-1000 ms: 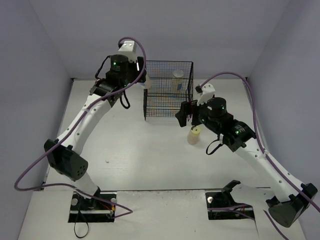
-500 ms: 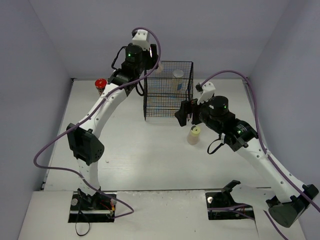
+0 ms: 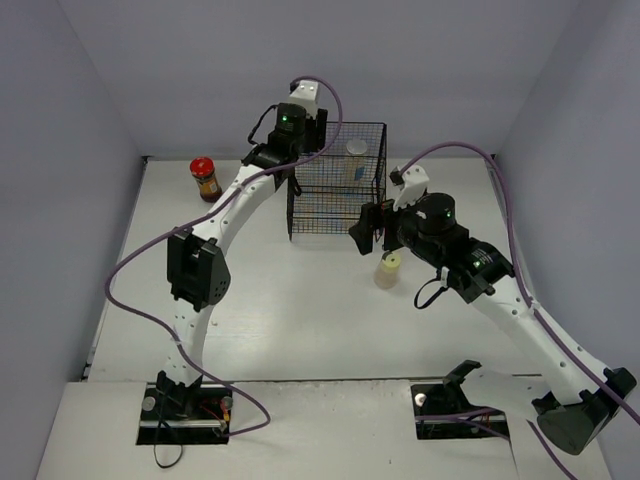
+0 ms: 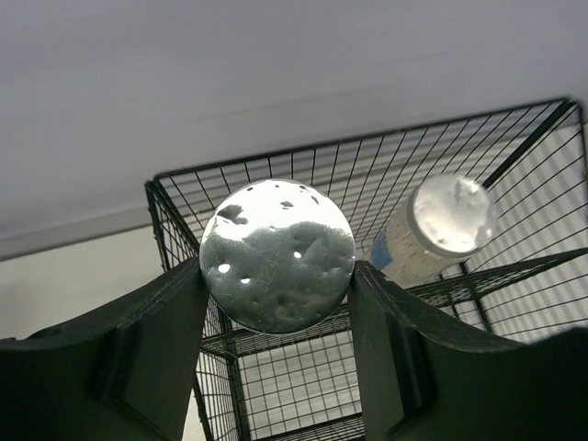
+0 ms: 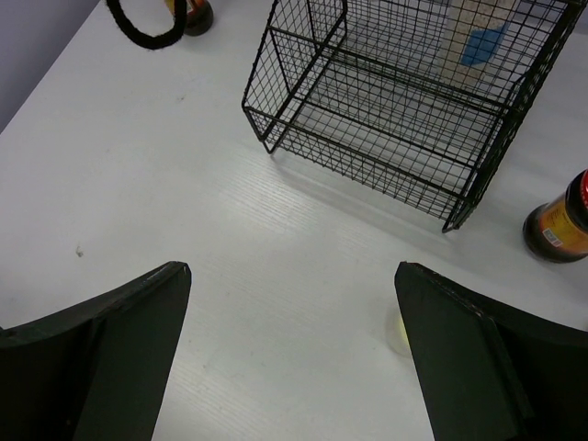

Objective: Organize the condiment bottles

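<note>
Basket [image 3: 335, 195] top open, silver-capped bottle [image 4: 432, 230] standing inside at rear

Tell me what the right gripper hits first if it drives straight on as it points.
Probably the bare table, short of the black wire basket: the open right gripper tilts down at it. The yellow-green-capped bottle sits by one finger, seemingly off that line.

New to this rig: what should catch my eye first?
The left gripper is shut on a silver-capped bottle above the black wire basket at the back, where a matching bottle stands. The right gripper hangs open near a yellow-capped bottle before the basket.
</note>
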### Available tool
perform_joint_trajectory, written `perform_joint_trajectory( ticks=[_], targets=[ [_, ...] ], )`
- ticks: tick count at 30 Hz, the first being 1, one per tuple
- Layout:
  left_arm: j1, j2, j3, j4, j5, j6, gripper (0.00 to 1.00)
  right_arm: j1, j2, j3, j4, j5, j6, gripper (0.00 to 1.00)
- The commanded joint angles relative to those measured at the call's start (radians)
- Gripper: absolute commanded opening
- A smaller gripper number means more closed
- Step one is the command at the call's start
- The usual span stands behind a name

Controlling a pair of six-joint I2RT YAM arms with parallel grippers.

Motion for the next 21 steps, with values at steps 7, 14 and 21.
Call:
perform_joint_trajectory(
  ticks=[7, 14, 21],
  targets=[
    [-0.009, 0.018, 0.099, 0.088, -0.008, 0.054, 0.08, 0.000, -0.011, -0.034, 0.070, -0.012, -0.014, 1.00],
    [-0.009, 0.059, 0.114, 0.077, -0.014, 0.043, 0.29, 0.000, -0.008, -0.048, 0.067, -0.004, -0.027, 1.00],
    [-0.008, 0.086, 0.113, 0.063, -0.028, 0.032, 0.53, 0.000, -0.005, -0.054, 0.066, 0.000, -0.033, 1.00]
  ],
)
